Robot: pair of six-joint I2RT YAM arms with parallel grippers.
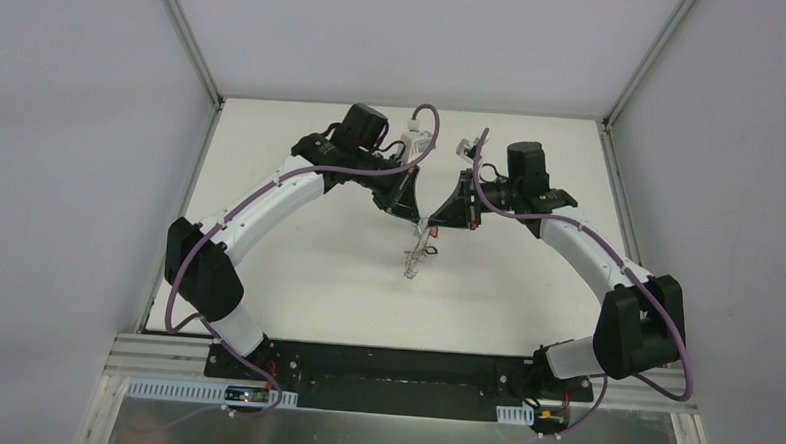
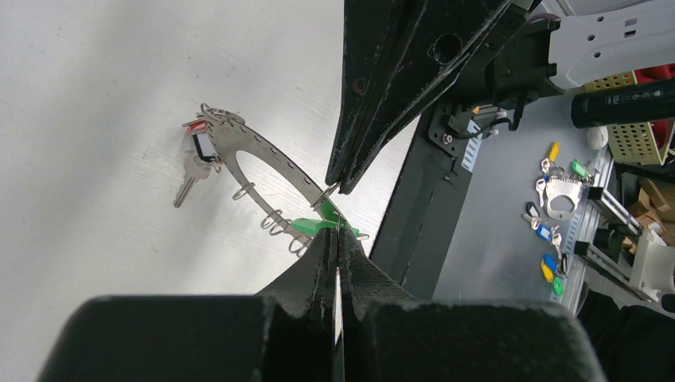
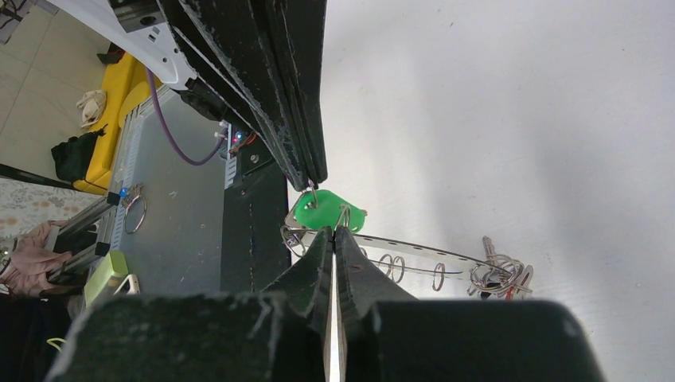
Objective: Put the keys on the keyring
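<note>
left gripper [image 2: 335, 232], closest to lens, pinched shut on green key [image 2: 312, 225]. keyring [image 2: 237, 142] hangs between both arms over table [image 2: 95, 95], other keys [image 2: 195, 163] at its far end. right gripper [image 3: 334, 232] clamped on keyring by a rim loop [image 3: 344, 213]. hold loop steady, feed key's hole along wire, no twisting.

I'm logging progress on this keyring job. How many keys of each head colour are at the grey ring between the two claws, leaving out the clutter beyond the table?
Green plastic-headed key: 1
Red plastic-headed key: 1
Dark-headed key with a white label: 1
Total: 3 keys at the flat grey metal keyring
</note>
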